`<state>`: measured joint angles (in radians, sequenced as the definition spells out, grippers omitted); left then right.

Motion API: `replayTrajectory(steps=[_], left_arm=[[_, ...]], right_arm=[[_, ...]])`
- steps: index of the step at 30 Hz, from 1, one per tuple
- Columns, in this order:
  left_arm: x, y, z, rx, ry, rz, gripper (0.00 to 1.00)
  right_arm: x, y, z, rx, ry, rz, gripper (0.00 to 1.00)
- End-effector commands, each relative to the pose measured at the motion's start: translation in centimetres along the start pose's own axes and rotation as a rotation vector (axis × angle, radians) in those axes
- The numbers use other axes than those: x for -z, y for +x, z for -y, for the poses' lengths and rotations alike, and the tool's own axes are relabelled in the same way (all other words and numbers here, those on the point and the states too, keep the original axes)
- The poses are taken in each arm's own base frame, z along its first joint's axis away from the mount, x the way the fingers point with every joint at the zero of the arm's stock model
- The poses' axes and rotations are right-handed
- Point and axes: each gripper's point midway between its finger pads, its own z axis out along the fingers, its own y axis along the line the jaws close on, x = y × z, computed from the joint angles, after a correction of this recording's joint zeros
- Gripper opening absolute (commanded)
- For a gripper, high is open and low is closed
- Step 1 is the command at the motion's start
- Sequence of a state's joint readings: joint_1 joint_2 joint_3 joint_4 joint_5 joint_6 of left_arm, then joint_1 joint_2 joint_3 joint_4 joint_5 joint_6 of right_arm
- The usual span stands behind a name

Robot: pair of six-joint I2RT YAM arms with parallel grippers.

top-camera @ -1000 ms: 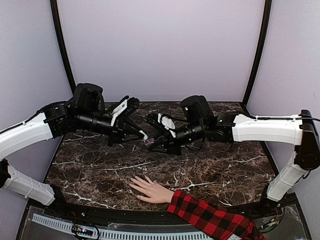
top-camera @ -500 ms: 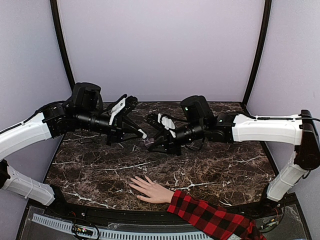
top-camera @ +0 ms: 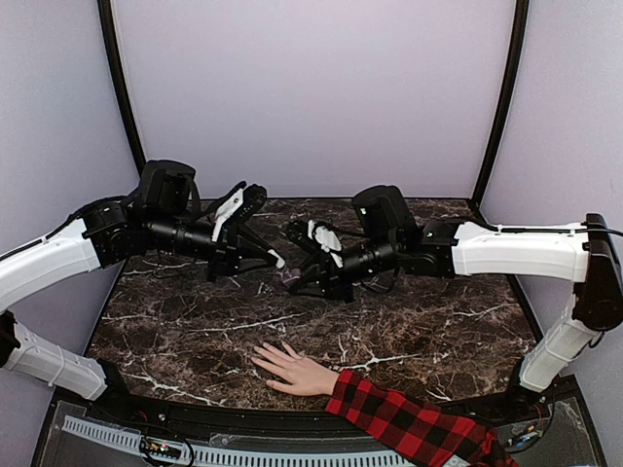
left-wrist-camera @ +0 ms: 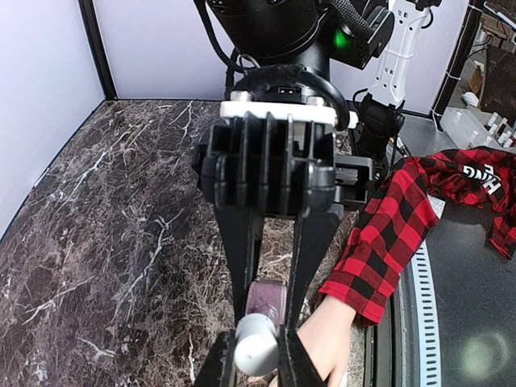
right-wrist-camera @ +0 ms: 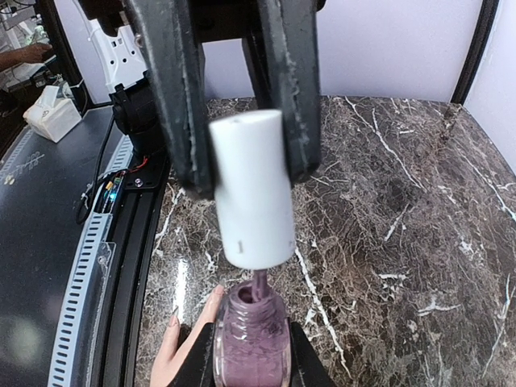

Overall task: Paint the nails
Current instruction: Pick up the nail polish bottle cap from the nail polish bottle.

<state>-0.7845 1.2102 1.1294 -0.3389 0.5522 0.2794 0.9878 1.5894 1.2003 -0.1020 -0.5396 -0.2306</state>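
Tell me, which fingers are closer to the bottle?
Right. The right fingers grip the bottle; the left fingers hold the cap just off its neck.

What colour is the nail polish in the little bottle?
Dusky purple, like mauve. The polish bottle shows best in the right wrist view.

Dark marble tbl (top-camera: 195, 331) w/ white veins, lavender walls (top-camera: 311, 97) behind, black posts (top-camera: 119, 88) at corners. Purple polish bottle (right-wrist-camera: 250, 343) open, white cap (right-wrist-camera: 251, 189) lifted just above neck, brush stem btwn. Tissue box (right-wrist-camera: 50, 113) off tbl in bkgd.
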Motion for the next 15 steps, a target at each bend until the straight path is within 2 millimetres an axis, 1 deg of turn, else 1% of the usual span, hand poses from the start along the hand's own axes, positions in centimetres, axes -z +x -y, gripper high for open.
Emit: replayTrajectory(steps=[1, 5, 7, 12, 15], left_arm=[[0.6, -0.8, -1.0, 0.004, -0.05, 0.02, 0.0], [1.0, -1.4, -1.1, 0.0, -0.056, 0.041, 0.0], [1.1, -1.4, -1.1, 0.0, -0.06, 0.039, 0.0], [1.0, -1.3, -0.6, -0.003, -0.027, 0.041, 0.0], [1.0, -1.3, 0.2, -0.004, 0.015, 0.048, 0.0]], right_arm=[[0.6, -2.2, -0.1, 0.044, -0.013, 0.065, 0.0], [0.5, -2.2, -0.1, 0.045, -0.018, 0.065, 0.0], [0.5, -2.2, -0.1, 0.044, -0.016, 0.065, 0.0], [0.5, -2.0, 0.0, 0.042, -0.009, 0.061, 0.0], [0.5, -2.0, 0.3, 0.037, 0.004, 0.058, 0.0]])
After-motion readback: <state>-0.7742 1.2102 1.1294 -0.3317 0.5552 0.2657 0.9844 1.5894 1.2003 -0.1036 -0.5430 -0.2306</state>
